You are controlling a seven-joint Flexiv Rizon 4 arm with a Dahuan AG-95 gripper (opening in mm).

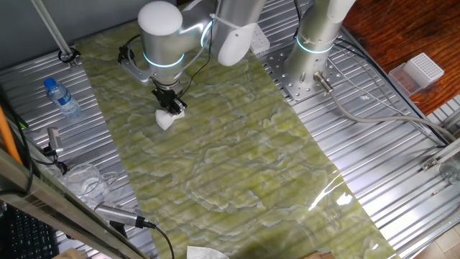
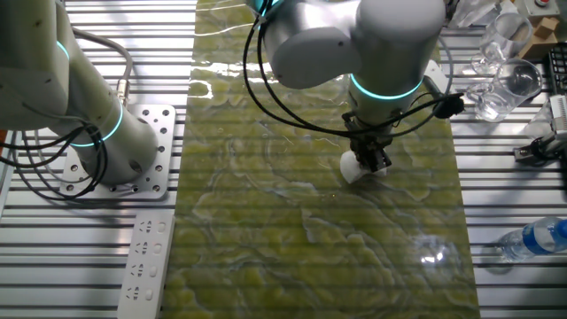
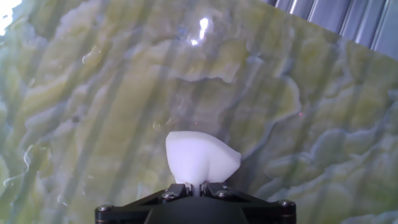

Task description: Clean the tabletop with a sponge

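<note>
The tabletop [image 1: 237, 158] is a long glossy green-yellow marbled sheet; it also shows in the other fixed view [image 2: 292, 221] and fills the hand view [image 3: 124, 81]. My gripper [image 1: 170, 106] is shut on the sponge [image 1: 166, 119], a small white foam block pinched at its top so it bulges below the fingers. The sponge [image 2: 353, 167] hangs under the gripper [image 2: 372, 158] at or just above the sheet near its far left part. In the hand view the sponge [image 3: 201, 158] sticks out from between the black fingers of the gripper [image 3: 196, 186].
A water bottle [image 1: 61, 98] stands on the ribbed metal left of the sheet. A second arm's base [image 1: 310, 68] stands right of it. A white perforated box [image 1: 419, 72] sits far right. Clear glasses [image 2: 500, 62] and a power strip [image 2: 143, 264] flank the sheet.
</note>
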